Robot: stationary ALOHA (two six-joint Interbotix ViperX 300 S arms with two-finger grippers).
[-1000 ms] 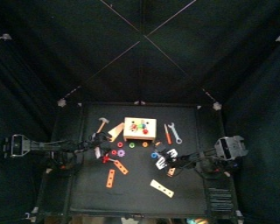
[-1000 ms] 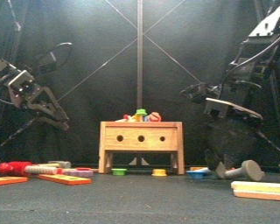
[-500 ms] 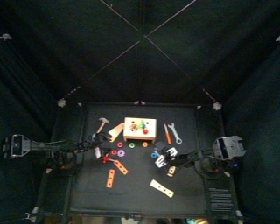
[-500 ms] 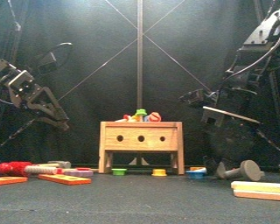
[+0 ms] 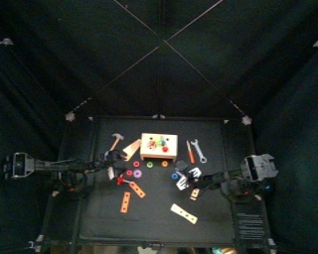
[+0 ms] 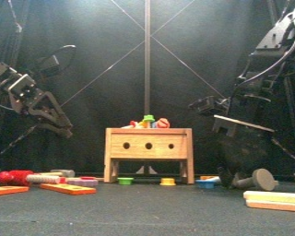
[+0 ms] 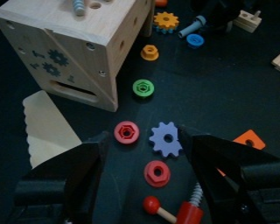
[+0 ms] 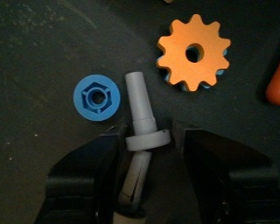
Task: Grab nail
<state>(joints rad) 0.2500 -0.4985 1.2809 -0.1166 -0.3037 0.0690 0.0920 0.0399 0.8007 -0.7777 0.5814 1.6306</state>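
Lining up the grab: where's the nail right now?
In the right wrist view the grey nail lies between the right gripper's jaws, beside the blue nut, near the orange gear.

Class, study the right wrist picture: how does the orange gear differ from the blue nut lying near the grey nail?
The orange gear is larger than the blue nut. The gear's rim carries teeth all round; the nut's rim is a smooth circle. The gear's centre hole looks round, while the nut's centre is six-sided. The nut lies flat on the black table, the orange gear on top of a blue gear, apart from each other, beside the grey nail.

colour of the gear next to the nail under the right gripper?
Orange. The gear shows best in the right wrist view, beyond the grey nail between the right gripper jaws.
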